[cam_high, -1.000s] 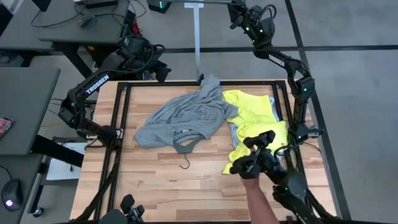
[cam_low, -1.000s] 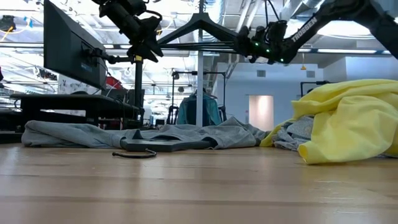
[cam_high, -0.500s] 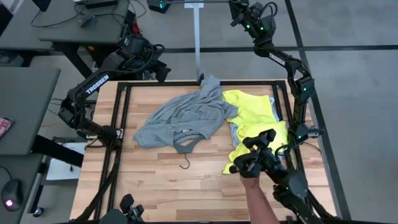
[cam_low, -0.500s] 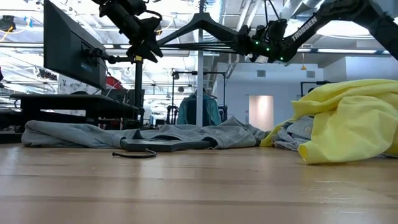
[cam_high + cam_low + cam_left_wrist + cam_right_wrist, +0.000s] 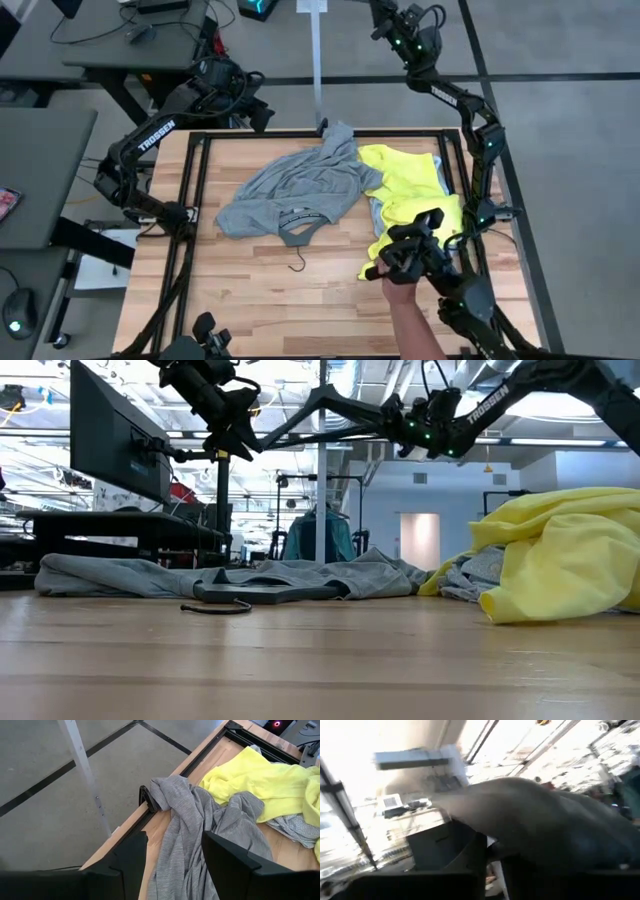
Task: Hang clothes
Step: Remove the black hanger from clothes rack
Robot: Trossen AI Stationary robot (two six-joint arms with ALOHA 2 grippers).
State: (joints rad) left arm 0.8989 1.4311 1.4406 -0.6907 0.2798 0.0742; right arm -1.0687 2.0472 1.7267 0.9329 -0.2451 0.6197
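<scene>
Right gripper (image 5: 392, 422) is raised, clenched on a black hanger (image 5: 320, 410). Left gripper (image 5: 172, 852) is released, with the grey T-shirt (image 5: 200, 820) ahead of its jaws.

Grey T-shirt (image 5: 300, 190) lies touching neon-yellow T-shirt (image 5: 410, 190) on the table (image 5: 250, 290).

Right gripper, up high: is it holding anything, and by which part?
The right gripper holds a black hanger by one end corner.
</scene>
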